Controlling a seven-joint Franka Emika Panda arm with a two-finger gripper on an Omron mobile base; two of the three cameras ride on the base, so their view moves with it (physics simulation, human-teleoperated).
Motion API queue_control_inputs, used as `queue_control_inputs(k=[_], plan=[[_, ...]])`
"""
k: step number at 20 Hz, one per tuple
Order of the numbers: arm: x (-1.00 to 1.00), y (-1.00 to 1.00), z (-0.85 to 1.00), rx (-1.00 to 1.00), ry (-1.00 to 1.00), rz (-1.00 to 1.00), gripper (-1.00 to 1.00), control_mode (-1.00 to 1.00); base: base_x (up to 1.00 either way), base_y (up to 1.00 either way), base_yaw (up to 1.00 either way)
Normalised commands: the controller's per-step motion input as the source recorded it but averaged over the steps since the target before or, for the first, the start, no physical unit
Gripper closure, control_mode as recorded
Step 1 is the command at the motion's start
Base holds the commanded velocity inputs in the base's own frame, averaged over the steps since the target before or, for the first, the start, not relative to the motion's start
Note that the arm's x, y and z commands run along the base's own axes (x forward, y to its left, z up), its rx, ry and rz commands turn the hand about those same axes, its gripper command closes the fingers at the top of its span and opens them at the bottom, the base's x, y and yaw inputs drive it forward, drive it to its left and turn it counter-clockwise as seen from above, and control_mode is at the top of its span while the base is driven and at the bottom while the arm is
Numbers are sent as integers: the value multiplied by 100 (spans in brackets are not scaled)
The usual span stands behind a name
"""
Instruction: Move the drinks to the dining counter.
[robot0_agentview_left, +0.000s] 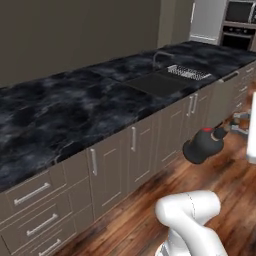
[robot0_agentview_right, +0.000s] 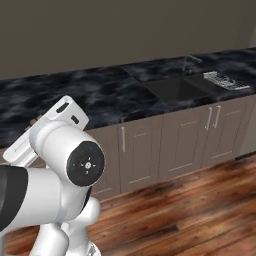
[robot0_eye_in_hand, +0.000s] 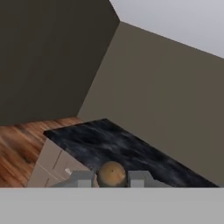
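Right now I judge the step in hand to be the carry: one drink is in my grip and has yet to be set down. Biggest before me is the dining counter, long, black and veined, running across both base views above pale cabinets and a wood floor. My base stands just beside its cabinet side. Further along the top lies the inset sink, with the faucet behind it and a wire rack beside it. The stretch of top nearest my arm is bare, so that is where I would put the drink. My gripper is held up and looks out over one end of the counter. Its fingers are drawn in almost all the way on a small round brown thing, which I take for the top of the bottle; the rest of it is hidden under the hand, so I cannot be sure. Next I need to reach out over the bare top, well short of the sink, bring the hand down until the base meets the marble with the bottle upright, and only then let go.
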Motion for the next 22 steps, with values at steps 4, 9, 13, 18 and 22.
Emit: queue_control_inputs(k=[4, 9, 13, 18, 22], plan=[[0, 0, 0, 0, 0, 0, 100, 100, 27, 0, 35], [0, 0, 0, 0, 0, 0, 100, 100, 29, 0, 36], [0, 0, 0, 0, 0, 0, 100, 100, 30, -2, 37], [0, 0, 0, 0, 0, 0, 100, 100, 23, -33, 34], [0, 0, 0, 0, 0, 0, 100, 100, 6, -61, 32]])
